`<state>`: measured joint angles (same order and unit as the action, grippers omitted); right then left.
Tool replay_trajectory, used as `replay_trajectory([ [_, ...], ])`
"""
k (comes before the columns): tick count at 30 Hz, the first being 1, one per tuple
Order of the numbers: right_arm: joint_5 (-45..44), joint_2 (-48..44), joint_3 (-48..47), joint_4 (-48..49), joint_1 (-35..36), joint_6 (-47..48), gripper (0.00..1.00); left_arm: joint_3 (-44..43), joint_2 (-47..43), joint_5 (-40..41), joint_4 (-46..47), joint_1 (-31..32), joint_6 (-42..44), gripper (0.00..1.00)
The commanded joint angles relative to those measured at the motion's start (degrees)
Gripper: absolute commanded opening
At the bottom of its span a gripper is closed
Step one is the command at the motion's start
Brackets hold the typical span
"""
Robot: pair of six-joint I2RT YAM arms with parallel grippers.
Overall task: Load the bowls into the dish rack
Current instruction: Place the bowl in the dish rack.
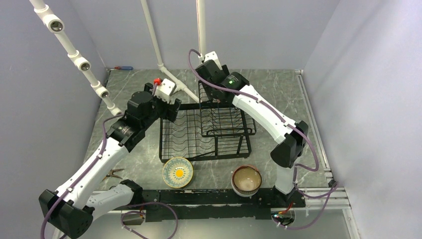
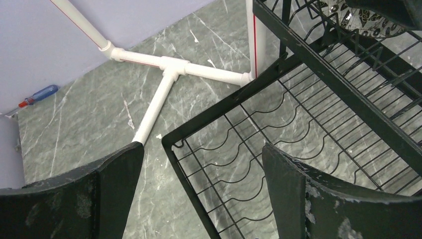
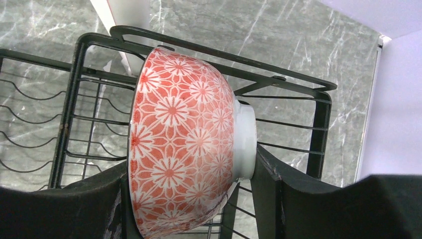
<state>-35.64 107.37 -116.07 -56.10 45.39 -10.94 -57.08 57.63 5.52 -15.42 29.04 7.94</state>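
The pink-patterned bowl hangs on its side over the raised basket of the black wire dish rack. My right gripper is shut on it, one finger on the rim and the other on the white foot. My left gripper is open and holds nothing, above the far left corner of the rack's lower tray. A teal-and-white bowl with a yellow centre and a brown-rimmed bowl stand on the table in front of the rack. A dark-patterned bowl surface shows through the basket wires.
White pipe frame runs along the left and meets in a tee joint on the floor behind the rack. A blue screwdriver lies by the back wall. Pliers lie near the left arm. Walls enclose the table.
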Motion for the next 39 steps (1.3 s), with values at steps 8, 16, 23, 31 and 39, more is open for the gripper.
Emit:
replay_trajectory([
  [8,4.99,-0.14,-2.21,1.08,0.77,0.30,0.58,-0.40,0.38,-0.19,1.20,-0.34,-0.23,0.94],
  [16,8.51,-3.60,1.26,4.86,1.15,1.34,0.77,-0.14,0.44,0.33,1.09,-0.30,-0.30,0.94],
  [23,15.95,-7.16,5.29,9.98,1.14,1.71,0.82,-0.41,0.74,0.18,0.71,-0.30,-0.49,0.93],
  [31,24.09,-8.49,6.31,13.10,1.18,0.74,0.82,-0.40,0.72,0.50,0.44,-0.30,-0.43,0.93],
  [39,21.68,-8.28,6.60,14.07,1.04,0.70,0.75,-0.14,0.22,0.88,0.39,-0.30,-0.74,0.93],
])
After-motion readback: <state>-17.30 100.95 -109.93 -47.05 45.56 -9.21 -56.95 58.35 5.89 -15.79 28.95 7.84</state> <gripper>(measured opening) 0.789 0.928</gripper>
